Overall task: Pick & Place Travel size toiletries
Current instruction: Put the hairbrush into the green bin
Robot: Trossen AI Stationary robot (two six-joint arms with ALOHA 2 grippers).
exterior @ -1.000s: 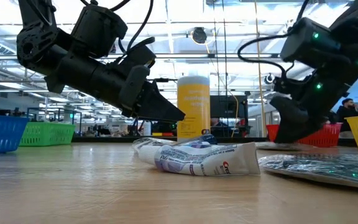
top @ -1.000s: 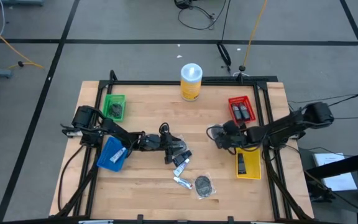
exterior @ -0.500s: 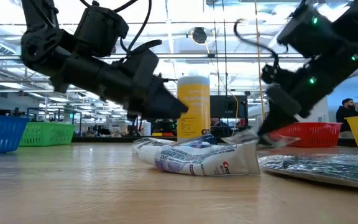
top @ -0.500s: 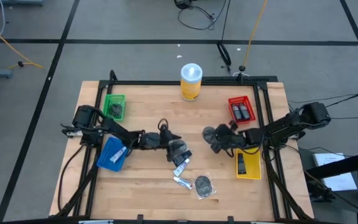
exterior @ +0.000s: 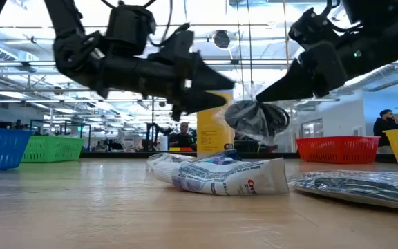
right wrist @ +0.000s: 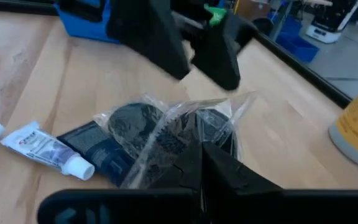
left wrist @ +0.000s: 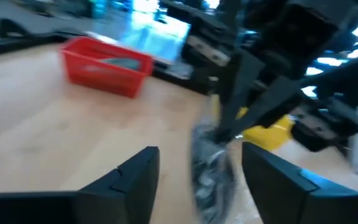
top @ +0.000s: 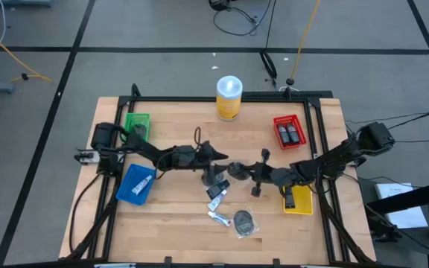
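High view: right gripper [top: 238, 168] pinched shut on a dark grey packet [top: 234, 167] in crinkled clear wrap, held above mid-table. Left gripper [top: 218, 153] just beside it, fingers spread, nothing between them. Below them on the wooden table [top: 177, 126], a dark tube [top: 216, 190], a white toothpaste tube [top: 219, 217] and a second round grey packet [top: 244, 220]. Green bin [top: 136, 127], blue bin [top: 134, 183], red bin [top: 289, 130] and yellow bin [top: 297, 197] toward the sides; yellow canister [top: 229, 97] at the far edge.

Low view: packet [exterior: 256, 117] hanging clear of the surface, bunched, glossy and creased, pinched at its top edge. Toothpaste tube [exterior: 220, 175] lying flat below, flat packet [exterior: 358, 187] near it. Bright hall with ceiling lights behind.

Left wrist view: spread fingers [left wrist: 129, 180] framing the dangling packet [left wrist: 210, 171]; red bin [left wrist: 107, 65] farther off.

Right wrist view: fingers pressed together on the wrap, packet [right wrist: 166, 134] round and dark inside; white tube [right wrist: 48, 152] on pale planks.
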